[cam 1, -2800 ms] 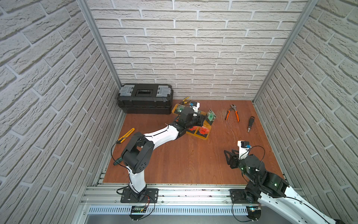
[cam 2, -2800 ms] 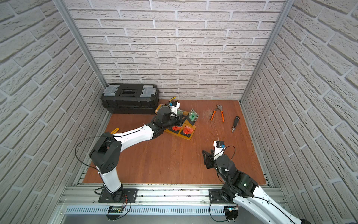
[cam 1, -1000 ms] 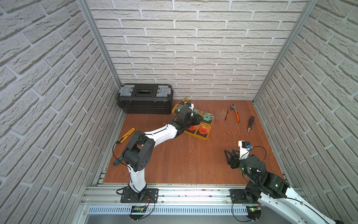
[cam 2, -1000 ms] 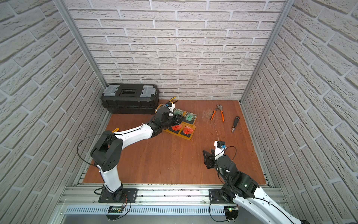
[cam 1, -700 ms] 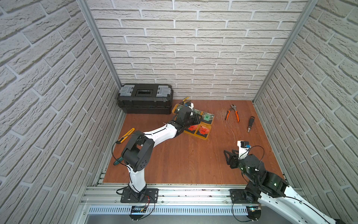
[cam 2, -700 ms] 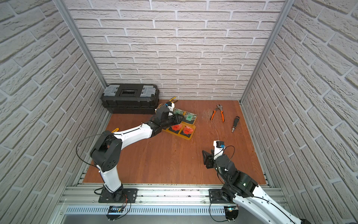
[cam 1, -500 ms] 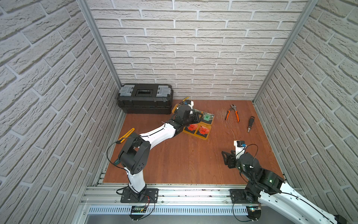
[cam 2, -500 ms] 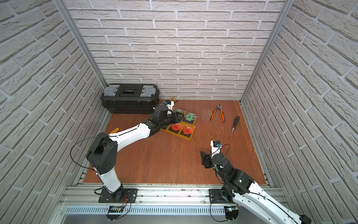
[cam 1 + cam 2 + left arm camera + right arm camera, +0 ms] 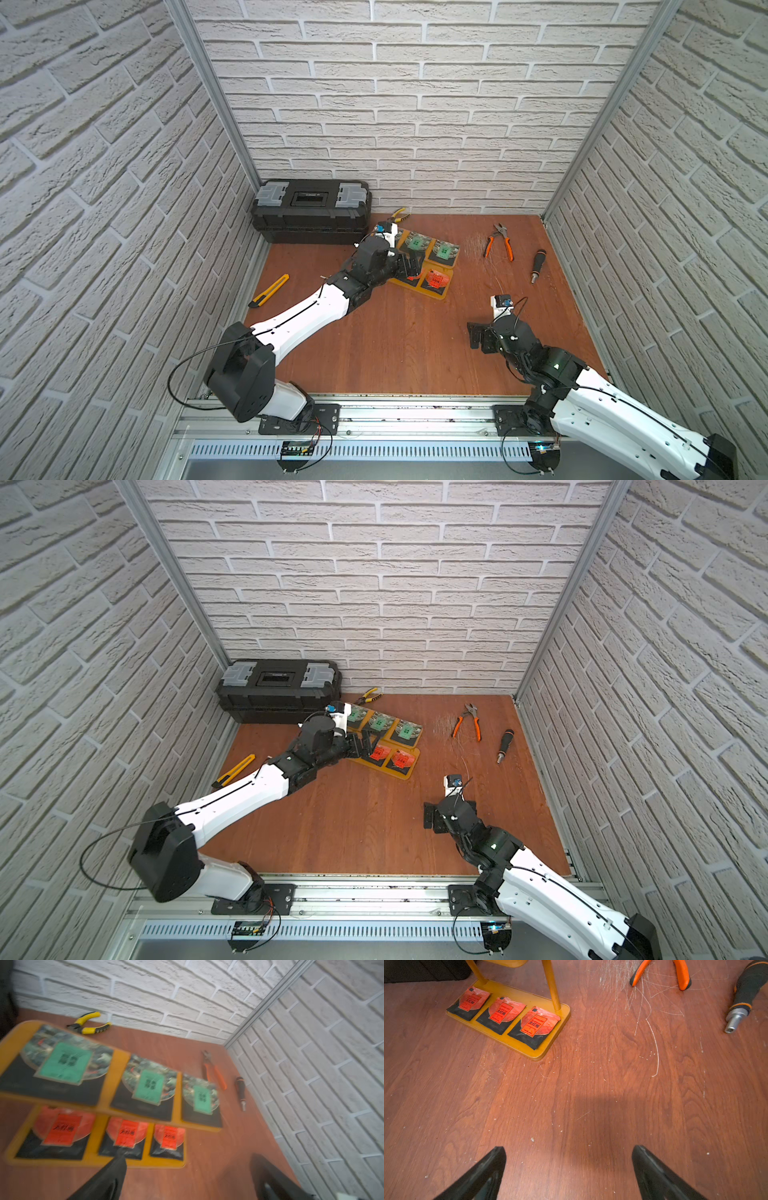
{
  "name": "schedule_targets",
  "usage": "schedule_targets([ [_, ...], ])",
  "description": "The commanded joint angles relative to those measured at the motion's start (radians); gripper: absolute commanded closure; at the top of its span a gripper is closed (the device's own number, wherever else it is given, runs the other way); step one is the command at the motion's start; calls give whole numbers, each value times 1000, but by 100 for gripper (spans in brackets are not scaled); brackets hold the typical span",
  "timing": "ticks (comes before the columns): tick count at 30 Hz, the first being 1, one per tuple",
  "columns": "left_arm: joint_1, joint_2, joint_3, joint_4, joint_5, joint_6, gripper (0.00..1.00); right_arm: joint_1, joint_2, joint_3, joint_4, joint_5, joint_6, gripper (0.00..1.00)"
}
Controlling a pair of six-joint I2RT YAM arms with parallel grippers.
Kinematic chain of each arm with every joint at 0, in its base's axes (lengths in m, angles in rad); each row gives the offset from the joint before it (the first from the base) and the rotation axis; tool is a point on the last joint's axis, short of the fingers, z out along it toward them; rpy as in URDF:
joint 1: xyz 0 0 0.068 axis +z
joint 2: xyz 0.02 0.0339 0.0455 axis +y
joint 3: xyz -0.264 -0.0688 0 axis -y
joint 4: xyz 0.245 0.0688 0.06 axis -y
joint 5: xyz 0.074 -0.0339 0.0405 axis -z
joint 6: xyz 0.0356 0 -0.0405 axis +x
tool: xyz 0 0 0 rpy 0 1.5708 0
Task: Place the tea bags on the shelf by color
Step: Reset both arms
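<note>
Your shelf (image 9: 439, 296) stands at the back of the tabletop (image 9: 395, 340), right of the toolbox (image 9: 311, 216).
Three tea bags (image 9: 379, 723) lie in a row on its upper board (image 9: 115, 1076), three more on its lower board (image 9: 95, 1142); pliers (image 9: 508, 249) and a screwdriver (image 9: 538, 262) lie to its right, a utility knife (image 9: 270, 289) to its left.

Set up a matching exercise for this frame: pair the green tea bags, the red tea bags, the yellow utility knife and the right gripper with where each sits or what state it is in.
Things:
1. green tea bags
2. red tea bags
3. yellow utility knife
4. right gripper

Places or states:
A. on the shelf's lower board
B. open and empty above bare tabletop
C. lying on the tabletop near a side wall
D. on the shelf's upper board

Pairs: 1-D, 2-A, 3-C, 4-B.
</note>
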Motion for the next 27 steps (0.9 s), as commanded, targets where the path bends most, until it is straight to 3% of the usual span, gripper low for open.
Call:
schedule_targets([
  [1, 45, -95, -112, -12, -94, 72, 2, -25, 0, 22, 44, 40, -14, 1],
  [10, 152, -375, -376, 8, -241, 273, 2, -45, -4, 7, 83, 133, -115, 1],
  [18, 214, -544, -551, 135, -419, 489, 2, -109, 18, 11, 170, 109, -199, 1],
  [23, 346, -600, -624, 196, -401, 517, 2, -190, 89, 36, 213, 111, -241, 1],
  [27, 467, -600, -665, 251, -316, 532, 1, -263, 149, 37, 282, 99, -285, 1],
])
